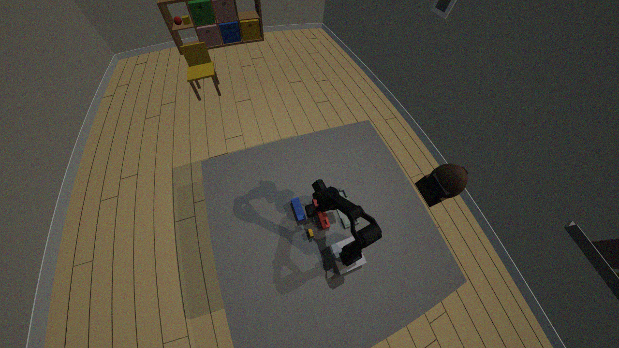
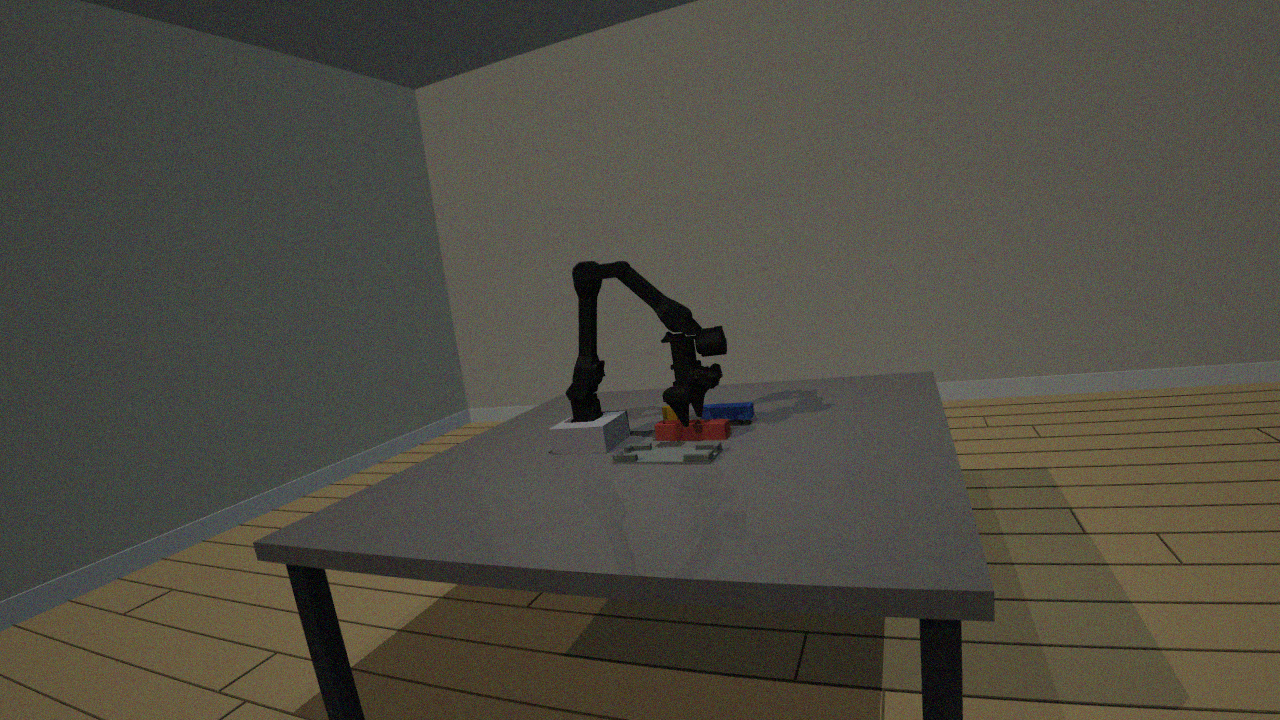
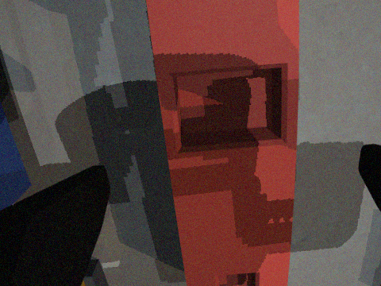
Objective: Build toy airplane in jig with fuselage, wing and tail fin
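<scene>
The red fuselage (image 1: 323,220) (image 2: 716,430) (image 3: 226,24) lies on the table outside the jig, its large wing socket and part of the small tail socket facing up in the wrist view. My gripper (image 2: 692,419) (image 3: 233,168) is open and empty, low over the fuselage, with one finger on each side of it; whether the tips touch the table is not clear. The blue wing (image 1: 298,209) (image 2: 738,411) (image 3: 9,171) lies beside it. The small orange-yellow tail fin (image 1: 310,232) (image 2: 668,413) stands near the tail end. The pale jig (image 1: 344,220) (image 2: 666,454) is partly hidden by the arm in the top view.
The arm's white base block (image 2: 586,437) stands near the jig and the tail fin on the grey table (image 1: 268,160) (image 2: 626,528). The jig lies on the opposite side of the fuselage from the wing. A yellow chair (image 1: 200,71) and a shelf stand away from the table.
</scene>
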